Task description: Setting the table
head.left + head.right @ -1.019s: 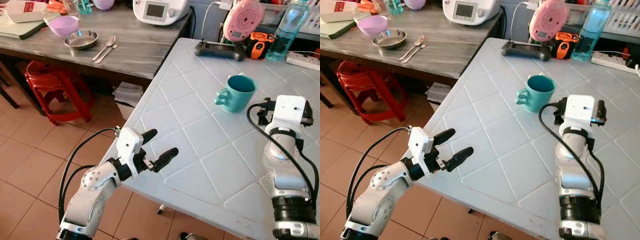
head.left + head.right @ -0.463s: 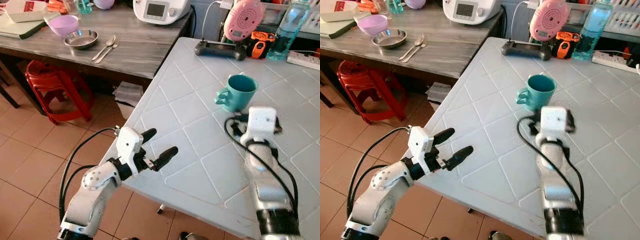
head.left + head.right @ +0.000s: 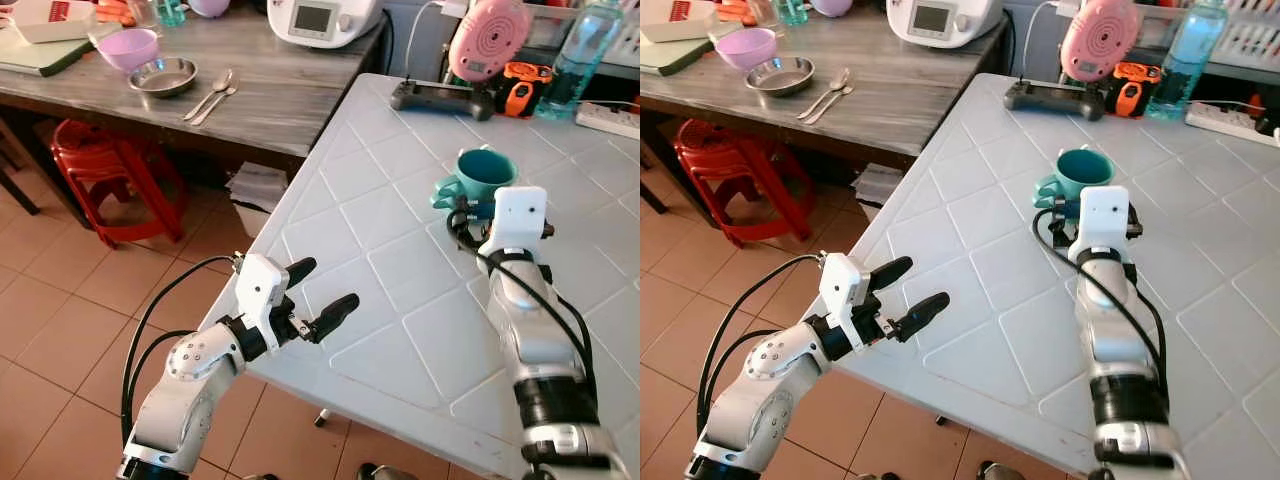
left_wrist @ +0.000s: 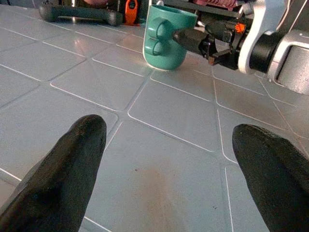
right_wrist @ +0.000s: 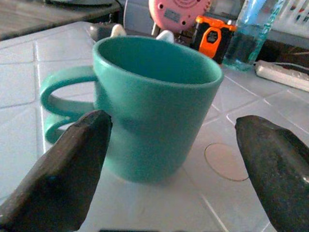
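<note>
R gripper [image 5: 169, 145]: jaws open wide, one finger [image 5: 58, 169] each side of the teal mug [image 5: 154, 104], not touching it yet as far as wrist view shows. Mug upright on the white tiled counter [image 3: 400, 330], handle pointing toward robot's left. In the head views the R wrist housing sits just in front of the mug and hides the fingertips.

L gripper [image 3: 315, 295]: jaws open, nothing between them, hovering at the near-left edge of the white counter, well apart from the mug. L wrist view looks across the counter top at the mug and R gripper.

Behind mug, at far edge of white counter: black handheld controller [image 3: 440, 97], pink round device [image 3: 487, 38], orange/black gadget [image 3: 520, 88], blue-tinted water bottle [image 3: 578, 55], white power strip [image 3: 607, 118].

Grey wood counter [image 3: 270, 90] to the left/far side: steel bowl [image 3: 162, 77], purple bowl [image 3: 128, 48], spoon+fork pair [image 3: 210, 95], white kitchen appliance w/ screen [image 3: 318, 20].

Floor: red plastic stool [image 3: 105, 170] under the wood counter, terracotta tiles [image 3: 60, 330].
</note>
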Motion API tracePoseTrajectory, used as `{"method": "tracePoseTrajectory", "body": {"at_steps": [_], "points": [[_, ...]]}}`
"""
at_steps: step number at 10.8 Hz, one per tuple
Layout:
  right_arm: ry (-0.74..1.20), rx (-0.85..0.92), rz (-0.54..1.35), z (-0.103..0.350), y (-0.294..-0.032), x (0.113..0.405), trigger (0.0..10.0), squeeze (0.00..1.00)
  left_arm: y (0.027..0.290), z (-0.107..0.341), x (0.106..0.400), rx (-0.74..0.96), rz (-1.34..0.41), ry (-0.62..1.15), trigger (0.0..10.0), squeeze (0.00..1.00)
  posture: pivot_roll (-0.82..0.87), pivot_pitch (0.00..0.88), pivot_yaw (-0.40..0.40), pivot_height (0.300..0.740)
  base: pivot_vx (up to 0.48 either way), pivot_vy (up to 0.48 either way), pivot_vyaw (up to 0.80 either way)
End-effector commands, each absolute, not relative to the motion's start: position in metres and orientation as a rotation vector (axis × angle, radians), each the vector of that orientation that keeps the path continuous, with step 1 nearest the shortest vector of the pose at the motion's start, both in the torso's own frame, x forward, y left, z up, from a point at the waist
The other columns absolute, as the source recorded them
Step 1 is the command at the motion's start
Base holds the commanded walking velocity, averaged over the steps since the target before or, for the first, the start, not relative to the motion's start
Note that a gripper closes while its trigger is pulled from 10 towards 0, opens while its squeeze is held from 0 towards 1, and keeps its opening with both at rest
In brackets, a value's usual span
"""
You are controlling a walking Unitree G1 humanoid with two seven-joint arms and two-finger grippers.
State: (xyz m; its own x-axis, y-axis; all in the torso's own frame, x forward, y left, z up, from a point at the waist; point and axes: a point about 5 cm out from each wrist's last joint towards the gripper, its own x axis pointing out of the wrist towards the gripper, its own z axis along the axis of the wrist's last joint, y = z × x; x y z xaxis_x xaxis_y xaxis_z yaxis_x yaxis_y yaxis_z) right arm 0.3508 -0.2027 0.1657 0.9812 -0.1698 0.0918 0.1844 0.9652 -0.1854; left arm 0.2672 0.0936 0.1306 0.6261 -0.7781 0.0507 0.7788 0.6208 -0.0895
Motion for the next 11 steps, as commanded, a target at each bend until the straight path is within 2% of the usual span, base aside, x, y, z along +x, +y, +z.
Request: {"method": "tracePoseTrajectory", "body": {"at_steps": [1,8,10,11], "points": [[-0.086,-0.187,-0.197,0.169,-0.207,0.354,10.0,0.0,0.093,0.133,0.265,-0.101,-0.896,-0.009,10.0,0.0,-0.03,0.163,0.031,0.74,0.0,0.0,0.0],[-0.091,-0.258,-0.396,0.168,-0.263,0.336,10.0,0.0,0.096,0.133,0.267,-0.091,-0.891,-0.011,10.0,0.0,-0.02,0.156,0.041,0.74,0.0,0.0,0.0],[-0.116,-0.268,-0.384,0.167,-0.255,0.331,10.0,0.0,0.097,0.135,0.268,-0.09,-0.888,-0.017,10.0,0.0,-0.02,0.155,0.042,0.74,0.0,0.0,0.0],[-0.126,-0.269,-0.342,0.164,-0.238,0.329,10.0,0.0,0.097,0.135,0.268,-0.089,-0.887,-0.018,10.0,0.0,-0.02,0.154,0.042,0.74,0.0,0.0,0.0]]}}
